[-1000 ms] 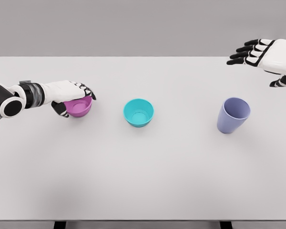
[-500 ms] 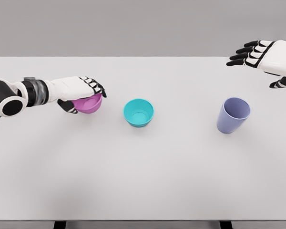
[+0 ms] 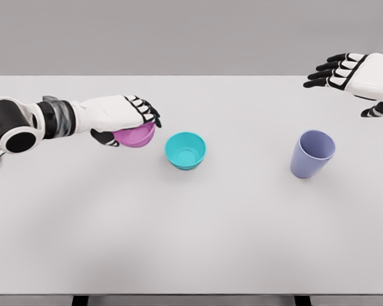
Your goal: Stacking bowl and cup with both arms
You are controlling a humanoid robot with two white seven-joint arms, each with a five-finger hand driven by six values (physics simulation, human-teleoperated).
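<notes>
Pink bowl in the air, closing on the teal one!

Nearest us, the teal bowl (image 3: 186, 150) sits upright mid-tabletop (image 3: 191, 242), mouth open, a ready base for the stack, I'd say. Just to its left the left robot hand (image 3: 124, 118) grips the pink bowl (image 3: 136, 135) from above, fingers draped over its rim, the bowl tucked beneath the palm and seemingly lifted clear, near the teal bowl but not over it. Off to the right stands the lavender cup (image 3: 312, 153), alone. Furthest back, the right robot hand (image 3: 346, 71) hovers with fingers loose and empty, well apart from the cup, likely waiting its turn.
</notes>
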